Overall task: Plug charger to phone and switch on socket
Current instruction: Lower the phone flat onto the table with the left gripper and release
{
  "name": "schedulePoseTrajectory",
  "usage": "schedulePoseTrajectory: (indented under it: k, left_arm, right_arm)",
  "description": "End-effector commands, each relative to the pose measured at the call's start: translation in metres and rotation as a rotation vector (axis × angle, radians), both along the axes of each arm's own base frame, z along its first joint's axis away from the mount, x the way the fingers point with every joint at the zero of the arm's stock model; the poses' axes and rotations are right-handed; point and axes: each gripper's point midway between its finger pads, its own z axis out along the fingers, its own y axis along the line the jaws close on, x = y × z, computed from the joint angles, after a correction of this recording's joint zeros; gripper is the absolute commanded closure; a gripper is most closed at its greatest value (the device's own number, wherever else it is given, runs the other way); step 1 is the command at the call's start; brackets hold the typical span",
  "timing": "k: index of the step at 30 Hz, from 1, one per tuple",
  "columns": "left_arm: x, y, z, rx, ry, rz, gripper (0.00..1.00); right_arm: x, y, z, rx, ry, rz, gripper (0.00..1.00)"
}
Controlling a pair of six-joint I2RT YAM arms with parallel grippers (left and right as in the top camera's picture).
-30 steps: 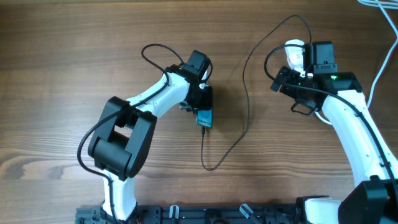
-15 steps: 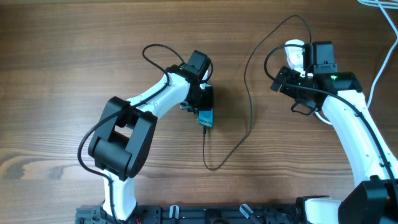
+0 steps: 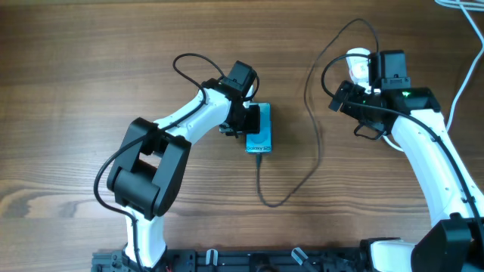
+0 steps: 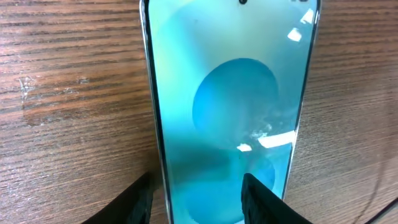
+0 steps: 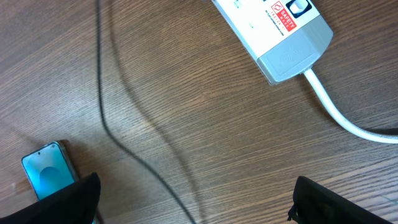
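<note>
The phone (image 3: 259,134), its screen teal, lies flat on the table just right of my left gripper (image 3: 247,123). In the left wrist view the phone (image 4: 230,93) fills the middle of the frame. My left gripper (image 4: 199,186) hovers over its middle with fingers apart, one at the phone's left edge and one over the screen. The charger cable (image 3: 314,143) runs from the phone's near end, loops down and climbs to the socket (image 3: 358,62), which my right arm partly hides. My right gripper (image 3: 338,97) is wide open and empty (image 5: 196,199). The socket (image 5: 273,28) lies beyond it.
The thick white cord (image 5: 336,106) leaves the socket's grey end. More white cords (image 3: 460,75) hang at the table's right edge. The black cable (image 5: 102,93) crosses the table between the phone (image 5: 46,171) and the socket.
The phone has shifted to the right, and more of it shows beside my left gripper. The cable loop has moved right with it. The right arm has not moved.
</note>
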Motion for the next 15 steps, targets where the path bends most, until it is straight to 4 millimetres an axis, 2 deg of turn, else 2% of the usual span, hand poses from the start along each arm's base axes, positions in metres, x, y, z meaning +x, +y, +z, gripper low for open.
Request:
schedulePoseTrajectory:
  k: [1,8,15]
  left_arm:
    - [-0.005,0.007,-0.011,0.04,0.017,-0.002,0.55]
    - [-0.003,0.008,-0.01,0.038,0.013,-0.001,0.58]
    - [0.021,0.035,0.009,-0.047,0.012,0.1,0.53]
  right_arm:
    - [0.005,0.002,0.007,0.013,-0.021,0.002,0.0]
    - [0.005,0.002,0.007,0.013,-0.021,0.002,0.0]
    - [0.005,0.002,0.007,0.013,-0.021,0.002,0.0]
